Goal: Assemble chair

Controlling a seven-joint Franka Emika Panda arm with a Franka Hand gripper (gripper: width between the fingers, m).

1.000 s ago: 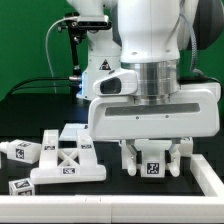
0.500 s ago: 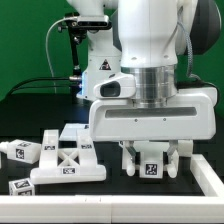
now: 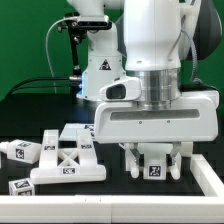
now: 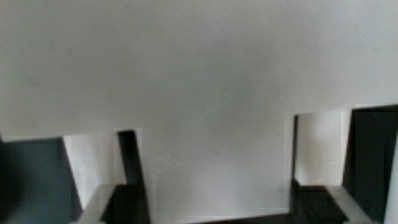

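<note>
On the exterior view's left lie the loose chair parts. There is a small tagged block (image 3: 20, 152), a second block (image 3: 22, 186) nearer the camera, and the cross-braced panel (image 3: 68, 168) just beside them on the dark table (image 3: 110, 190). If the arm swings low toward that side, what it carries could bump the panel and push it out of place.

In the middle, the gripper (image 3: 154, 172) hangs low over the table. Its jaws are closed on a chunky white piece (image 3: 155, 163) with a tag on its face, one finger on each side. The plastic looks smooth, so I think the piece could slip or tip in the grip. Then it would not fit into its spot. In the wrist view this piece (image 4: 214, 120) fills nearly the whole picture (so that camera shows little of what lies under it).

On the exterior view's right is a white edge (image 3: 210, 178). I cannot tell what it is, but a move that way could knock it.

I see no box, tray or bin here, so nothing is inside anything.
</note>
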